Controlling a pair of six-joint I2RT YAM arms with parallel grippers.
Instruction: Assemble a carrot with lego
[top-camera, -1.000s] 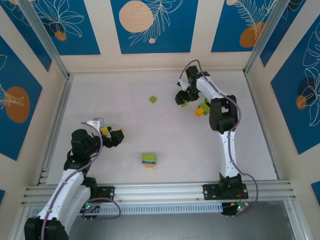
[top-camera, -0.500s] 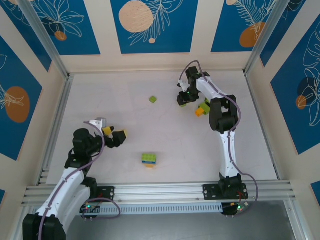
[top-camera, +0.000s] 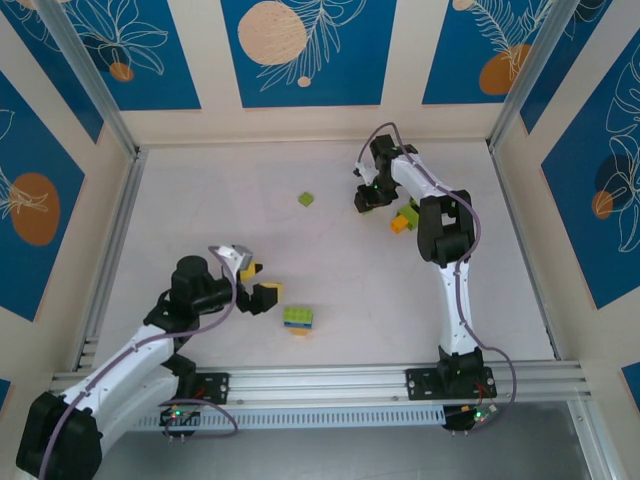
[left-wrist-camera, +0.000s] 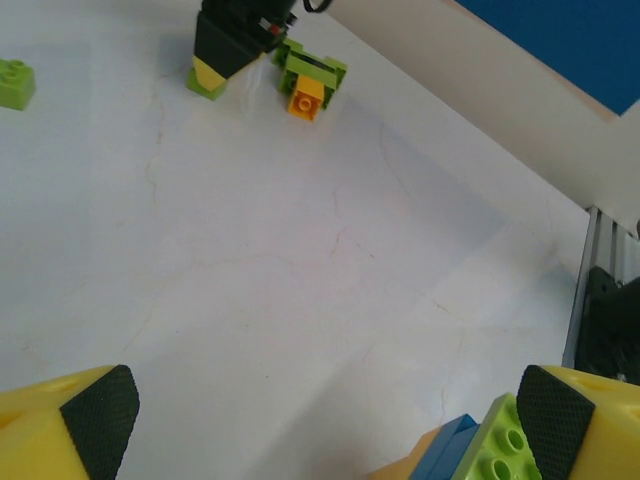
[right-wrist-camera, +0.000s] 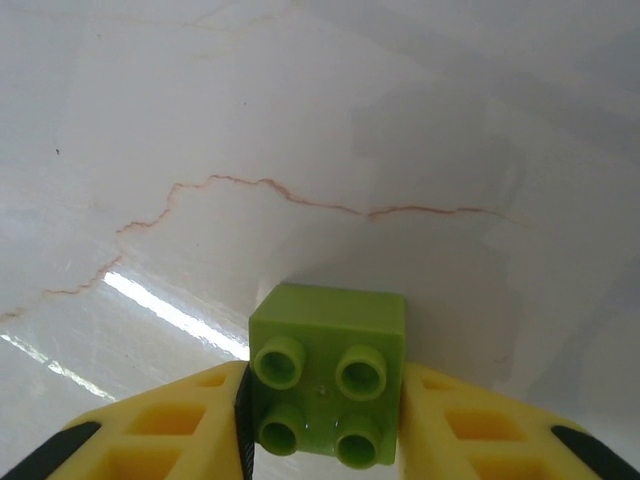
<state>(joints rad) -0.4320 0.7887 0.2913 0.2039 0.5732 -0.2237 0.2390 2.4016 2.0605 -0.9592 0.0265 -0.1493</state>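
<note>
- Right claw (right-wrist-camera: 325, 420): the far-side unit. Its jaws are closed on 1 lime brick (right-wrist-camera: 330, 330), with a pad against each flank and 4 studs facing the wrist camera. The piece is square, so there is no long axis to line up. I cannot tell whether it is off the table (right-wrist-camera: 300, 120).
- Left claw (top-camera: 258, 283): jaws spread wide, nothing held.
- Stack (top-camera: 297, 318): 1, lime over blue over orange, its longer side running left-right in the top view. It lies just right of the left claw and well apart from the right claw, toward the near edge. The left arm is the nearer. I judge the held brick must travel near-and-left to reach it.
- Loose lime brick (top-camera: 306, 199): 1, on the far half of the table, left of the right claw.
- Cluster (top-camera: 405, 218): 1, orange and lime, just beside the right arm. I cannot count the bricks in it.
</note>
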